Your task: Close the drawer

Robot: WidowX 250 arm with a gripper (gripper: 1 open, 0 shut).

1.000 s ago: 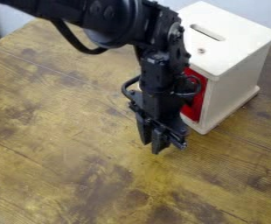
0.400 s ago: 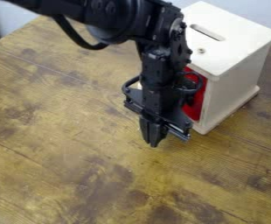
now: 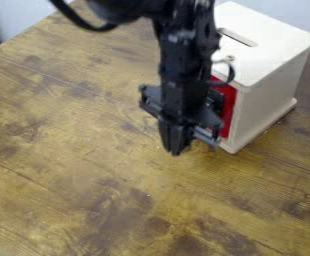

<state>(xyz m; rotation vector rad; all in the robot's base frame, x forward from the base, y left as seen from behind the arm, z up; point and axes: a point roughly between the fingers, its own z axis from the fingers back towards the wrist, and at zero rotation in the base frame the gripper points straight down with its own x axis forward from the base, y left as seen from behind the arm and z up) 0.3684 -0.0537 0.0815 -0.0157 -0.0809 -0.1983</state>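
Observation:
The drawer [image 3: 223, 112] shows as a bright red front low on the pale wooden cube [image 3: 267, 66], which has a slot [image 3: 246, 40] on top. My black arm comes down from the top of the frame and covers the drawer's left part and its handle. My gripper [image 3: 175, 146] points straight down just in front of the drawer, a little above the table. Its fingers are pressed together with nothing between them.
The cube stands at the back right of a worn brown wooden table [image 3: 64, 160]. The table's far left corner [image 3: 11, 35] shows at the upper left, with a pale grey surface beyond it.
The fingers were already shut a second ago and have stayed shut. The gripper has risen a little in front of the drawer and rolled somewhat at the wrist.

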